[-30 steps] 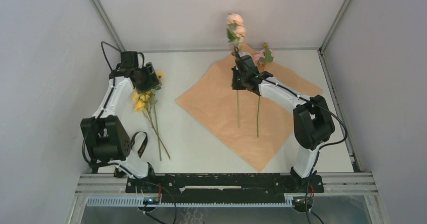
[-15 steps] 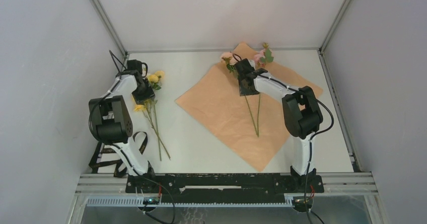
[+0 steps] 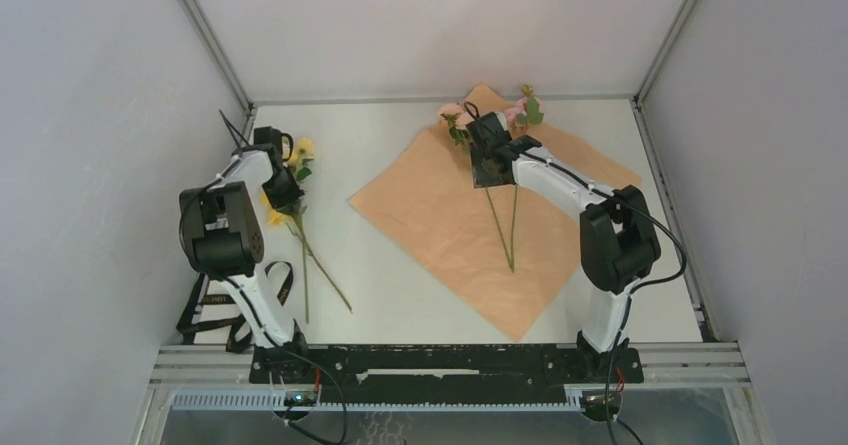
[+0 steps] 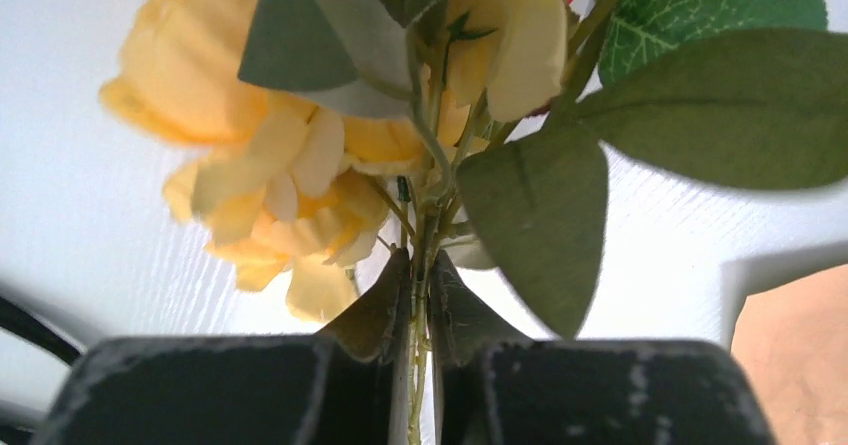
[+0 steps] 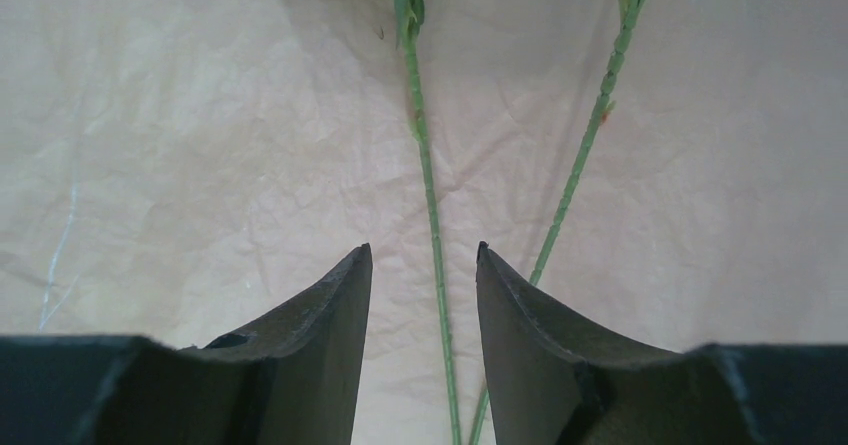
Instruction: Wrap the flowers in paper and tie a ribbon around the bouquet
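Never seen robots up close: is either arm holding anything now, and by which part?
The left jaws pinch the yellow flowers by their stems, just below the blooms. The right jaws stand open over the paper, holding nothing.

Nothing legible in any of my views. Ribbon (image 3: 281, 287) on the counter (image 3: 400, 295), near-left side, has faint pale marks on the black, but they're too small to read from the top camera.
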{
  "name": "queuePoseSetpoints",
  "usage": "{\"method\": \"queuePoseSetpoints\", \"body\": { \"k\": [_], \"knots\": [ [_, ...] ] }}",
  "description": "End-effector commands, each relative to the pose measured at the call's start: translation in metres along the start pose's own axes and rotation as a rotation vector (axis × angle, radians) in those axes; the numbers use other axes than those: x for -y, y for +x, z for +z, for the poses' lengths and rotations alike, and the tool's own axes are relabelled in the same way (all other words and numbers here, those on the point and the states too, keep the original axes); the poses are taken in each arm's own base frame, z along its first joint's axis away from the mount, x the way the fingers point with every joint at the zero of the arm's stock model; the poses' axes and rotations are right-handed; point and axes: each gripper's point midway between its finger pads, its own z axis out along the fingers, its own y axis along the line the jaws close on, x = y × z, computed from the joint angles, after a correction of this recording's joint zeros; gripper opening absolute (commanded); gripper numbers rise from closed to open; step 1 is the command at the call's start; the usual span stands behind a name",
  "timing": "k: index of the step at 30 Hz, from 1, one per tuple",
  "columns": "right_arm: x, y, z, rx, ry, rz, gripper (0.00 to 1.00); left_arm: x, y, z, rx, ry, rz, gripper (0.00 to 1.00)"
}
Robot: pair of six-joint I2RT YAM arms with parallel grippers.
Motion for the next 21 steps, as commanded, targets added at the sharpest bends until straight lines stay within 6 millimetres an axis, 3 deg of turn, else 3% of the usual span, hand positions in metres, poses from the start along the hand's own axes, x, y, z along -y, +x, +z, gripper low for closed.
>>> {"method": "queuePoseSetpoints", "body": {
  "k": [1, 5, 8, 13, 17, 21],
  "knots": [
    [-0.003, -0.019, -0.025, 0.079, -0.042, -0.008, 0.51, -0.011, -0.006, -0.032, 0.065, 0.031, -0.041, 0.09],
    [-0.005, -0.021, -0.03, 0.086, -0.056, -0.01, 0.51, -0.006, -0.003, -0.048, 0.08, 0.086, -0.018, 0.08],
    [-0.005, -0.02, -0.032, 0.084, -0.059, -0.018, 0.51, -0.008, -0.003, -0.047, 0.084, 0.08, -0.006, 0.17],
    [-0.007, -0.016, -0.036, 0.087, -0.063, -0.041, 0.51, -0.014, 0.011, -0.033, 0.03, 0.074, -0.038, 0.09],
    [-0.005, -0.014, -0.038, 0.087, -0.054, -0.05, 0.51, -0.015, 0.01, -0.041, 0.06, 0.086, -0.036, 0.13],
    [-0.006, -0.014, -0.037, 0.087, -0.055, -0.052, 0.51, -0.018, 0.011, -0.045, 0.092, 0.082, -0.038, 0.1]
  ]
}}
